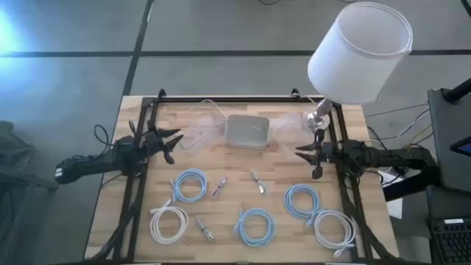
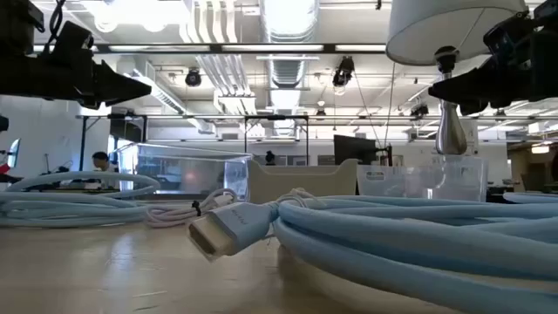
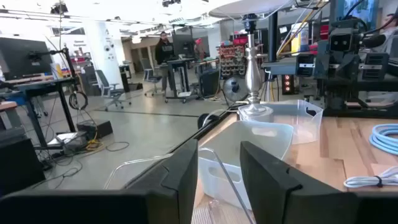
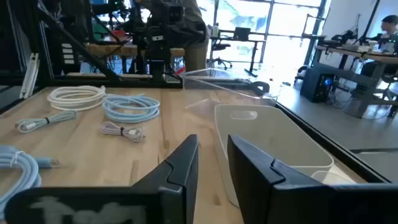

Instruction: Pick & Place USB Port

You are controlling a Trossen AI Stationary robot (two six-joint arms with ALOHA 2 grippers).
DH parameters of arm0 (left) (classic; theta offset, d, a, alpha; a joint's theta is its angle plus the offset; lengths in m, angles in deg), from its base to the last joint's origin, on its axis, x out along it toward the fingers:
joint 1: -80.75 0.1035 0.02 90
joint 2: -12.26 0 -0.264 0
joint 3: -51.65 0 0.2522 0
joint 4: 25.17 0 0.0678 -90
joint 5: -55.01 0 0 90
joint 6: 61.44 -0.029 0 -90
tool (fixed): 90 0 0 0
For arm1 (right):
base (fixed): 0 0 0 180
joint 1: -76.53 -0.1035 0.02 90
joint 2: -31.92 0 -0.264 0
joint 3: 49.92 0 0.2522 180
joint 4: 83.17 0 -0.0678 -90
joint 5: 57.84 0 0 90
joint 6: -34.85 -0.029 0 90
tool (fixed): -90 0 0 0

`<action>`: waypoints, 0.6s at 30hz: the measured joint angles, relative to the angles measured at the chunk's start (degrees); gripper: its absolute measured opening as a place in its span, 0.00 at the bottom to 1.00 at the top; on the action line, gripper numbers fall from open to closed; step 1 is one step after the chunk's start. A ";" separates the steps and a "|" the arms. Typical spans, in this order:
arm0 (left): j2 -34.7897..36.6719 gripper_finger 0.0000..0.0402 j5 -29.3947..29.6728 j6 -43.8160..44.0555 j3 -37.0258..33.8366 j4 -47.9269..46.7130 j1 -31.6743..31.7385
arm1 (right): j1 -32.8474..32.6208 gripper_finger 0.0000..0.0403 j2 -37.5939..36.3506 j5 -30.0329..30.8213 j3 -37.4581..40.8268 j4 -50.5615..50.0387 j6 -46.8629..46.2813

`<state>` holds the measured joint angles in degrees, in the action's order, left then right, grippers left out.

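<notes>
Three small USB pieces lie flat on the wooden table: one (image 1: 219, 187), one (image 1: 257, 181), also in the right wrist view (image 4: 123, 130), and one near the front (image 1: 205, 230). A grey bin (image 1: 248, 131) stands at the far middle, also seen in both wrist views (image 3: 261, 146) (image 4: 273, 146). My left gripper (image 1: 173, 146) (image 3: 219, 180) hovers open at the table's left side, pointing at the bin. My right gripper (image 1: 307, 160) (image 4: 213, 174) hovers open at the right side, facing it. Both are raised above the table (image 2: 113, 87) (image 2: 462, 87).
Light-blue cable coils (image 1: 190, 182) (image 1: 255, 224) (image 1: 303, 200) and white coils (image 1: 168, 223) (image 1: 335, 228) lie on the near half. Clear containers (image 1: 202, 125) (image 1: 291, 125) flank the bin. A lamp (image 1: 359, 51) stands at the far right corner. A black frame (image 1: 136, 191) runs along the edges.
</notes>
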<state>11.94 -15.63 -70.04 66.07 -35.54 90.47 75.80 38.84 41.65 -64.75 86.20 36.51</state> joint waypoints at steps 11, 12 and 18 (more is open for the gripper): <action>0.00 0.31 0.00 0.01 0.02 0.00 0.00 | 0.00 0.18 0.01 -0.01 0.00 0.01 -0.08; 0.00 0.31 0.01 0.01 0.02 0.02 0.02 | 0.00 0.18 -0.01 -0.01 0.01 0.00 -0.09; 0.00 0.31 0.00 0.01 0.02 0.01 0.02 | 0.00 0.17 0.01 -0.01 -0.01 0.02 -0.01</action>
<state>11.94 -15.63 -70.03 66.10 -35.52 90.49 75.80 38.85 41.64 -64.76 86.22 36.50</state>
